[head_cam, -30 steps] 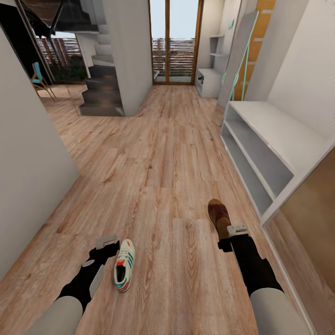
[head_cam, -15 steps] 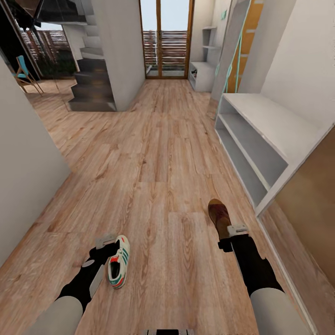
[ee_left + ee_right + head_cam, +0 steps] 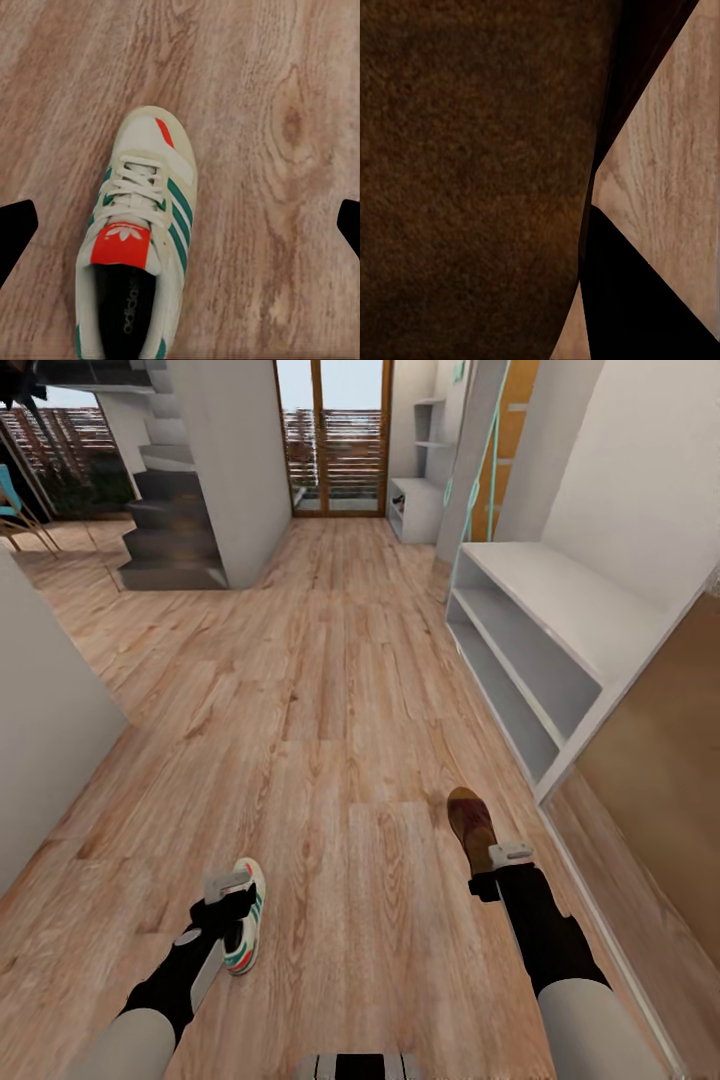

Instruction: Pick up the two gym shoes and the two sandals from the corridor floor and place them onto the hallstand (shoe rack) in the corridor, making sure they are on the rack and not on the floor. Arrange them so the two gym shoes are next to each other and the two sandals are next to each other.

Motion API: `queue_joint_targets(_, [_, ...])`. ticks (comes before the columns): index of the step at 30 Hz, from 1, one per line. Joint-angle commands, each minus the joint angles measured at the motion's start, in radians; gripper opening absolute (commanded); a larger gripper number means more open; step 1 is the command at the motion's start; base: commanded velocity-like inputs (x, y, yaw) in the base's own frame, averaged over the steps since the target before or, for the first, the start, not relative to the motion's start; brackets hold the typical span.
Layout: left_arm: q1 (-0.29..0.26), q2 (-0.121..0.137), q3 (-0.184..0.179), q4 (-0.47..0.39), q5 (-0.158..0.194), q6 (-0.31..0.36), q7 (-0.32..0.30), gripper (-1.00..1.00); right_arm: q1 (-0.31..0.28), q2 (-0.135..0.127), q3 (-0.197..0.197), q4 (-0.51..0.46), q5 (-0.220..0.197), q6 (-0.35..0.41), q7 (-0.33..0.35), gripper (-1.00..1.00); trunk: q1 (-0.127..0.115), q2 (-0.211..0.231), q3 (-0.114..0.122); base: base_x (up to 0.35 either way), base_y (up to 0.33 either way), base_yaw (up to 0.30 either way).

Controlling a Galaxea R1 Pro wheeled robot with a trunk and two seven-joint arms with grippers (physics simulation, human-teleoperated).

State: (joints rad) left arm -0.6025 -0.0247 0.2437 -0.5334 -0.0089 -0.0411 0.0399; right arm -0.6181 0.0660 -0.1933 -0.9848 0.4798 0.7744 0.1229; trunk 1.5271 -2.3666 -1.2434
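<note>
One white gym shoe (image 3: pixel 252 922) with green stripes lies on the corridor floor (image 3: pixel 330 690). My left gripper (image 3: pixel 229 893) hovers over it, open; in the left wrist view the gym shoe (image 3: pixel 142 225) lies between the wide-spread fingertips (image 3: pixel 15 232), untouched. A dark brown sandal (image 3: pixel 468 818) sticks forward from my right gripper (image 3: pixel 492 857), which is shut on its heel end; up close, the sandal (image 3: pixel 472 180) sits against a black finger (image 3: pixel 637 300). The hallstand (image 3: pixel 415 505) stands far down the corridor on the right, beside the glass doors.
A long low grey shelf unit (image 3: pixel 530 650) runs along the right wall close by. A white wall (image 3: pixel 40 760) bounds the left side. Dark stairs (image 3: pixel 170 540) and a white pillar (image 3: pixel 225 460) stand at the far left, and glass doors (image 3: pixel 330 440) close the corridor's end.
The whole view has shifted, so the camera moved. The gym shoe now lies partly under my left gripper instead of to its right. The sandal stays in my right gripper.
</note>
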Motion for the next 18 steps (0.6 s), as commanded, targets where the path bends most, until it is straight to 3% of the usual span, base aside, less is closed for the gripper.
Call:
queue_joint_targets(1, [0.007,0.0,0.0,0.0,0.0,-0.013,0.0,1.0,0.0,0.0,0.0,0.0,-0.003,0.0,-0.003,-1.0,0.004,-0.007,-0.005,0.0,0.0,-0.123])
queue_joint_targets(18, [0.028,0.003,0.004,0.0,0.01,-0.066,0.0,1.0,0.0,0.002,0.002,0.0,-0.003,0.0,-0.003,-1.0,0.069,-0.126,-0.064,0.0,0.0,-0.023])
